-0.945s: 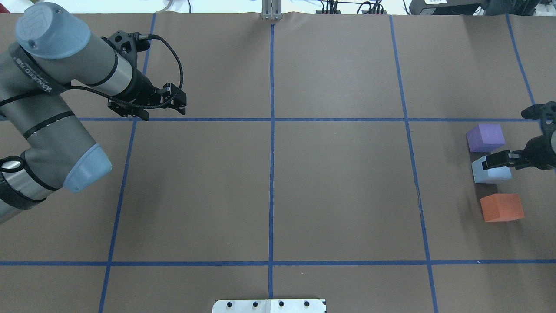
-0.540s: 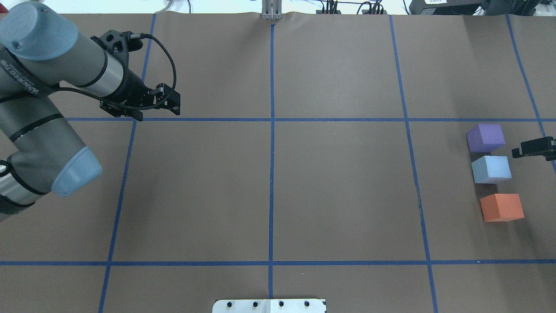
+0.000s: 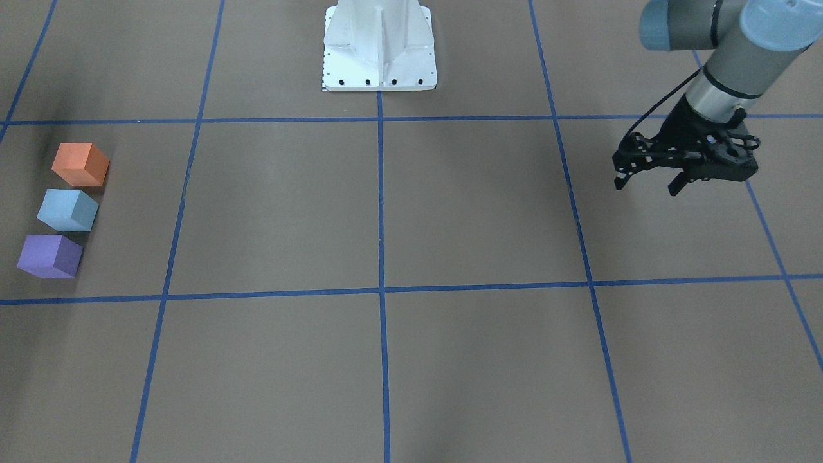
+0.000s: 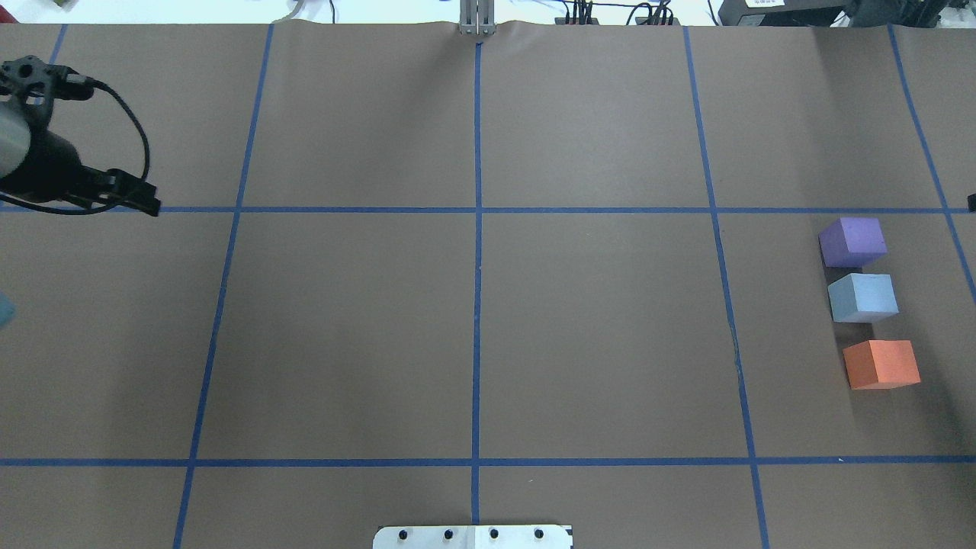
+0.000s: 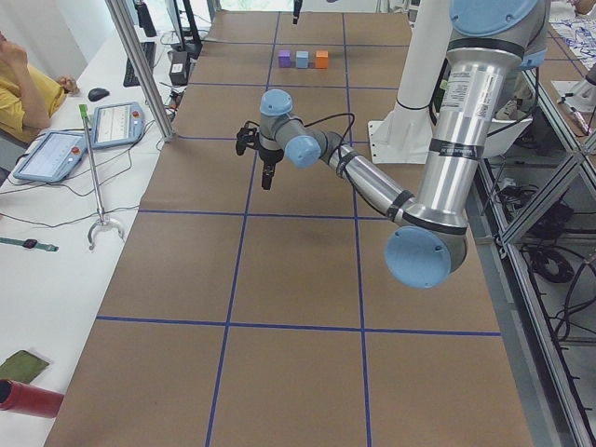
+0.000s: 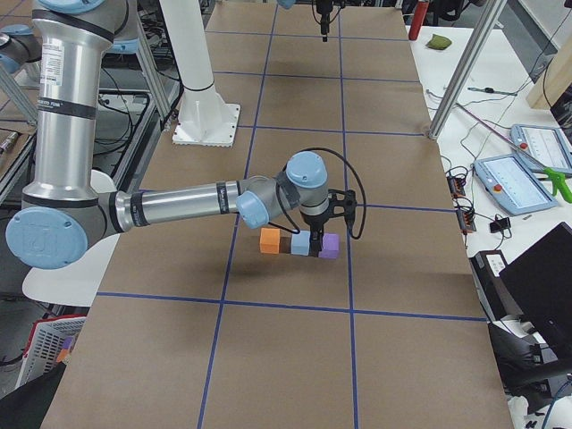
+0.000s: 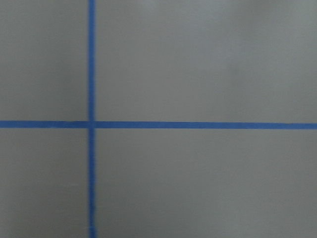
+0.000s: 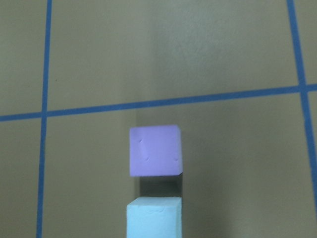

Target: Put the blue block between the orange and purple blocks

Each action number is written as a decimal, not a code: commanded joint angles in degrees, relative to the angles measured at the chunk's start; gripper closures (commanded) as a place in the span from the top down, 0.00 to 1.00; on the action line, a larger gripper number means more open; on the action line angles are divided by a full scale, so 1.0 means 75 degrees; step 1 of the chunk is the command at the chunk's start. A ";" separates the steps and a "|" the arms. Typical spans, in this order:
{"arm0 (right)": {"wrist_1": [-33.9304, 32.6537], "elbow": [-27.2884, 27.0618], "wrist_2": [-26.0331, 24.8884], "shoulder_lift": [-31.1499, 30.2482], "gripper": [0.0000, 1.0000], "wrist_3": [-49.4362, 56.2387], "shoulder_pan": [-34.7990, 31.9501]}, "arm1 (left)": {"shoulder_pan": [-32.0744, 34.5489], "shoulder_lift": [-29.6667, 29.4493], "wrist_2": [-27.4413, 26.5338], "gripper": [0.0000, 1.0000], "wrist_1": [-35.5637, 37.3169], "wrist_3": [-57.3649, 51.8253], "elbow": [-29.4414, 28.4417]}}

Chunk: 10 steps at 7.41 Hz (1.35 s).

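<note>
Overhead exterior is showing a row at the far right: orange block point(image 4: 881, 364) nearest, then the blue block point(image 4: 862, 296), a pale cube sitting flat between, and purple block point(image 4: 852, 242) farthest. The left gripper point(image 3: 648, 185) is hanging spread apart, empty. The right gripper point(image 6: 315, 243) is standing open and empty above the table.

Light: bright, even, from overhead.
Shadows: soft, short beside the purple block point(image 8: 155, 150); faint patches on the worktop point(image 4: 595, 343).
Focus: left wrist view blurred; others sharp.
</note>
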<state>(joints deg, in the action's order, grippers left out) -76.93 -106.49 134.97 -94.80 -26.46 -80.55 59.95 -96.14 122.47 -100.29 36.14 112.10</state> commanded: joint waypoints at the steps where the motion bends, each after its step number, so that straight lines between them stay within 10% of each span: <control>1: -0.2289 0.0054 0.0005 0.0908 1.00 0.2115 -0.0941 | 0.2191 0.0643 0.1041 1.00 0.0129 -0.3956 -0.1098; 3: -0.2306 0.0486 -0.0008 0.0944 1.00 0.2774 -0.1072 | 0.3546 0.0411 0.1459 1.00 0.0036 -0.6333 -0.2951; 10: -0.2224 0.0722 -0.0135 0.0873 1.00 0.3196 -0.0571 | 0.3620 0.0359 0.1915 1.00 0.0797 -0.5639 -0.2891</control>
<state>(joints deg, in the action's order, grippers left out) -93.63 -101.41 134.59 -88.58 -4.55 -86.55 86.92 -94.86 135.73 -94.72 -6.76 89.26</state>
